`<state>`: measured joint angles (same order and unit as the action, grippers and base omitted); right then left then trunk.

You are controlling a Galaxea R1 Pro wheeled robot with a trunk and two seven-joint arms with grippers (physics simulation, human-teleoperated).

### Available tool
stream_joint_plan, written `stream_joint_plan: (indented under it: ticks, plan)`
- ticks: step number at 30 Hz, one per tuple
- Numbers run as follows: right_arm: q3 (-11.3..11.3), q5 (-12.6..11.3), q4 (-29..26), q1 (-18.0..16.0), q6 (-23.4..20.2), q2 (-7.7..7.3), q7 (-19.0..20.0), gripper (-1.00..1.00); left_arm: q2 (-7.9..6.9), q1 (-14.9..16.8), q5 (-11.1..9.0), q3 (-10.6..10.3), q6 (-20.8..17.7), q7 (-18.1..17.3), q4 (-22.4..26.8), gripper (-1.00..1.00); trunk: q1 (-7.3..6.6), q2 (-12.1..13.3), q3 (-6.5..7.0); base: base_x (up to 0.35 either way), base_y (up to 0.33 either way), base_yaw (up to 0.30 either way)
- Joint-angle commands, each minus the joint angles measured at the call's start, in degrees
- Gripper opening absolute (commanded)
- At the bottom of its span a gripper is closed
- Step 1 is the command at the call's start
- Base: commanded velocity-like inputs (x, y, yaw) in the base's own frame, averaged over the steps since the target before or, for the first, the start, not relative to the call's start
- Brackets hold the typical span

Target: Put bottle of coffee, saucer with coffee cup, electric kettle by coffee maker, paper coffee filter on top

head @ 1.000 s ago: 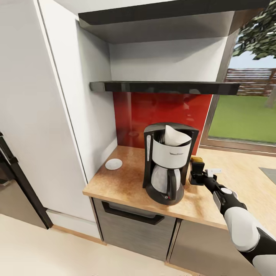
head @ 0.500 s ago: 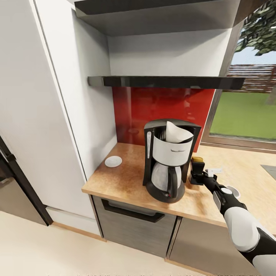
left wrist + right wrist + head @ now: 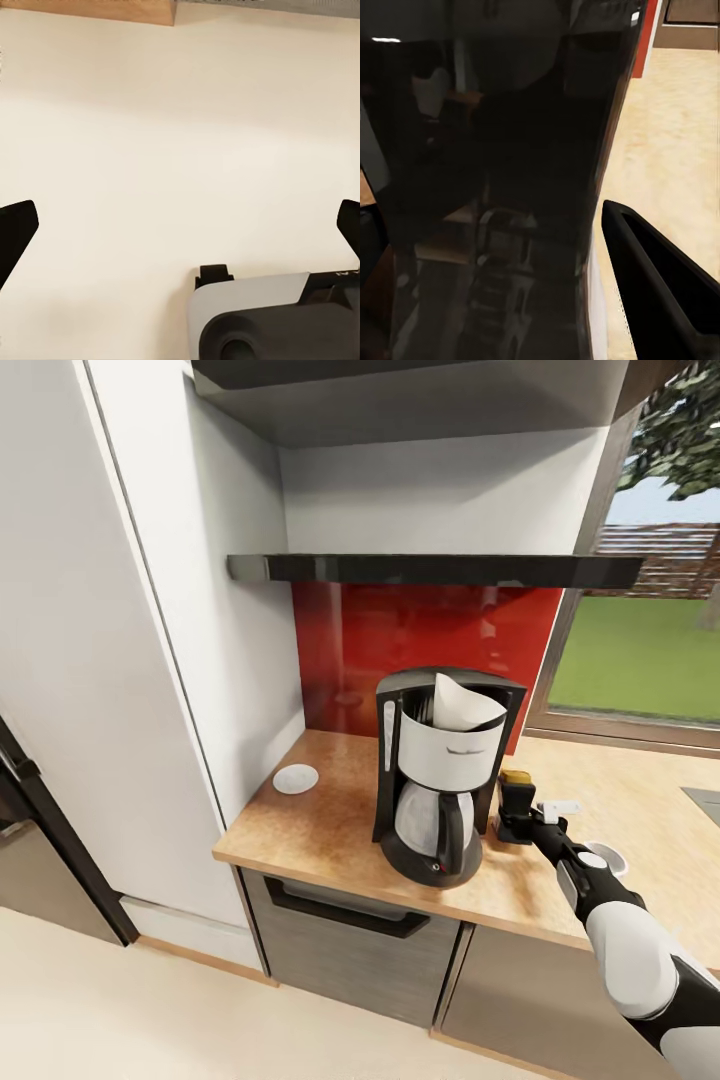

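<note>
The black coffee maker (image 3: 440, 780) stands on the kitchen countertop (image 3: 330, 830) with the white paper coffee filter (image 3: 462, 705) in its top. Just right of it is the bottle of coffee (image 3: 516, 788), dark with a yellow lid, and my right gripper (image 3: 514, 822) is shut on it low over the counter. Up close, the dark bottle of coffee (image 3: 495, 187) sits against a black finger (image 3: 660, 292). The white saucer (image 3: 296, 779) lies at the counter's back left. The black kitchen shelf (image 3: 430, 568) hangs above. My left gripper (image 3: 180, 229) is open over cream floor.
A tall white cabinet (image 3: 120, 660) walls in the counter's left end. The red backsplash (image 3: 420, 630) is behind the coffee maker, and a window (image 3: 640, 650) is at the right. A small white round thing (image 3: 607, 857) peeks from behind my right forearm. Grey drawer fronts (image 3: 350, 950) sit below.
The whole picture has shifted a little as the head moved. My right gripper and the bottle stay beside the coffee maker.
</note>
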<state>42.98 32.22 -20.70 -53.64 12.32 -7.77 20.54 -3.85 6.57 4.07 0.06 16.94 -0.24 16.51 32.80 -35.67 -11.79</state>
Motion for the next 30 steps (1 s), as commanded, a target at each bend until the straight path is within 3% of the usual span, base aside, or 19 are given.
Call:
stream_joint_plan:
  ticks: [1,15,20,26,30]
  plan:
    - [0.56,0.41,-0.02,0.25,0.58,0.35,0.37,-1.0,-0.01,0.08,0.62,0.03,0.2,0.03,0.04,1.0,0.02,-0.08,-0.09,0.0,0.0,0.0]
    - [0.53,-0.94,0.13,0.9,1.89,0.46,0.29,-1.0,-0.08,0.11,0.76,0.03,0.2,0.06,0.1,1.0,0.02,-0.08,-0.09,0.0,0.0,0.0]
    - [0.59,-0.04,0.26,1.3,3.57,0.45,0.29,-1.0,-0.03,0.12,0.77,0.03,0.2,0.06,0.1,1.0,0.02,-0.08,-0.09,0.0,0.0,0.0]
    - [0.61,-2.56,0.37,2.34,5.88,0.55,0.24,-1.0,-0.07,0.11,0.74,0.03,0.2,0.06,0.1,1.0,0.02,-0.08,-0.09,0.0,0.0,0.0]
    - [0.61,-2.5,0.36,2.8,7.36,0.56,0.21,-1.0,-0.04,0.11,0.72,0.03,0.2,0.06,0.1,1.0,0.02,-0.08,-0.09,0.0,0.0,0.0]
